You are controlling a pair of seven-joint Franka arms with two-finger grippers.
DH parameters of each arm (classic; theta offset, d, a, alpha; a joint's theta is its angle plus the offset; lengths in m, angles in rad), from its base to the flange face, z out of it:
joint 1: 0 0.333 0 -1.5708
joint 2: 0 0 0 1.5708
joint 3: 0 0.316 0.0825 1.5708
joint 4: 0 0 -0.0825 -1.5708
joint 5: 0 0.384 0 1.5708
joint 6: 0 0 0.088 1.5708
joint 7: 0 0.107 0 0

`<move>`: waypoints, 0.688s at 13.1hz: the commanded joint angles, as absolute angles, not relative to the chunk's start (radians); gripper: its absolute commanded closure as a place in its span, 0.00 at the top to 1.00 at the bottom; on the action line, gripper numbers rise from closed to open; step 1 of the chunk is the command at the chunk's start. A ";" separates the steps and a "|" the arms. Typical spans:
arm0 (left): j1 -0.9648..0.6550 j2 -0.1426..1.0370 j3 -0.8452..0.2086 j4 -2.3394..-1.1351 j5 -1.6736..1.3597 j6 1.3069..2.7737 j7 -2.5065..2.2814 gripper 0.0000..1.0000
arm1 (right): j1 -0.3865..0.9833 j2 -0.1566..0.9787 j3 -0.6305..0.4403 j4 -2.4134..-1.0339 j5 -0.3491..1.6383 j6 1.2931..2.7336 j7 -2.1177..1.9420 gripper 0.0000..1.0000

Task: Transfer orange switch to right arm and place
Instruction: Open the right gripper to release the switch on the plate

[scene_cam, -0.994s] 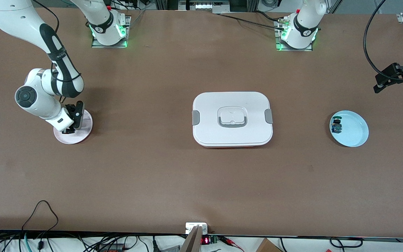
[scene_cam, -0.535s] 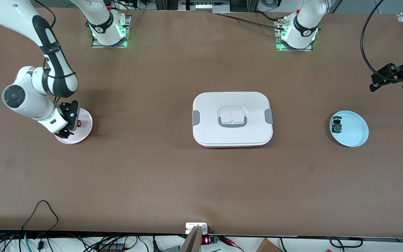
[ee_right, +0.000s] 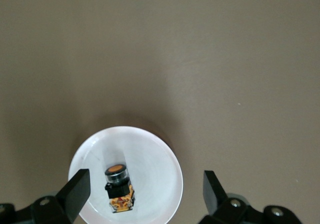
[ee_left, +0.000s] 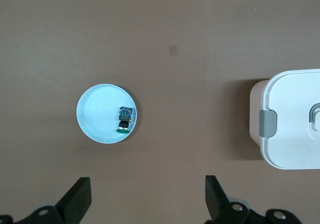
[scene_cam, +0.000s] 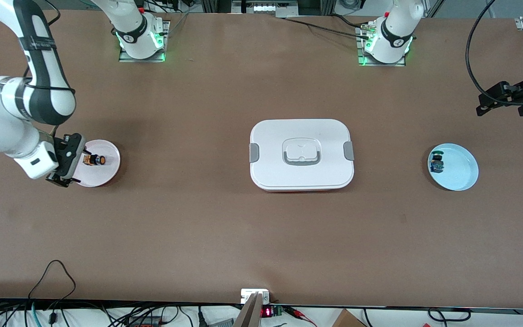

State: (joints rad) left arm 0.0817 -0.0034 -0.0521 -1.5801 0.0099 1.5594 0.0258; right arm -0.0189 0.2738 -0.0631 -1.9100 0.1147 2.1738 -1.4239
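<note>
jaws of the right gripper [scene_cam: 64, 170] spread wide and empty, raised over the table just at the 9 o'clock rim of the pink plate [scene_cam: 107, 170]. fingers [ee_right: 75, 189] seen apart in the right wrist view, nothing between them. orange switch [scene_cam: 94, 160] lying on its side on the pink plate, a little toward 9 o'clock of the plate's middle, orange cap pointing to 3 o'clock in the front view; free of the gripper, not touched by it. in the right wrist view, orange switch [ee_right: 117, 184] on the plate [ee_right: 160, 169] with black collar and orange-tan body showing.

at the table's middle, white lidded box [scene_cam: 301, 153], closed, grey clips at its 3 and 9 o'clock ends, grey handle flat on the lid. seen partly in the left wrist view as well [ee_left: 295, 124].

toward the left arm's end of the table, light blue plate [scene_cam: 459, 170] with a green-capped switch [scene_cam: 436, 163] resting near its 9 o'clock rim in the front view. same pair in the left wrist view: blue plate [ee_left: 95, 114], green-capped switch [ee_left: 125, 119] on it.

jaws of the left gripper [scene_cam: 501, 99] also wide apart and empty, held high over the table at about 1 o'clock from the blue plate, well apart from it. fingers [ee_left: 77, 199] spread in the left wrist view, holding nothing.
</note>
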 commanded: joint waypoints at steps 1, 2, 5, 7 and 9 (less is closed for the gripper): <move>0.074 0.011 -0.051 -1.545 0.023 1.537 0.021 1.00 | -0.034 0.265 -0.051 -1.813 0.129 2.053 -1.229 1.00; 0.074 0.011 -0.051 -1.545 0.023 1.537 0.021 1.00 | -0.034 0.256 -0.051 -1.793 0.126 2.028 -1.169 1.00; 0.075 0.018 -0.051 -1.545 0.025 1.539 0.028 1.00 | -0.034 0.233 -0.051 -1.783 0.140 2.000 -1.002 1.00; 0.075 0.017 -0.051 -1.545 0.025 1.539 0.028 1.00 | -0.023 0.224 -0.049 -1.749 0.138 1.913 -0.840 1.00; 0.075 0.018 -0.051 -1.545 0.025 1.539 0.028 1.00 | 0.012 0.222 -0.049 -1.700 0.135 1.846 -0.651 1.00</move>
State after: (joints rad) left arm 0.0813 -0.0004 -0.0521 -1.5793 0.0099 1.5594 0.0258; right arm -0.0109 0.2320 -0.0571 -1.7464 0.1221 1.9152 -0.8018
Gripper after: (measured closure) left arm 0.000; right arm 0.000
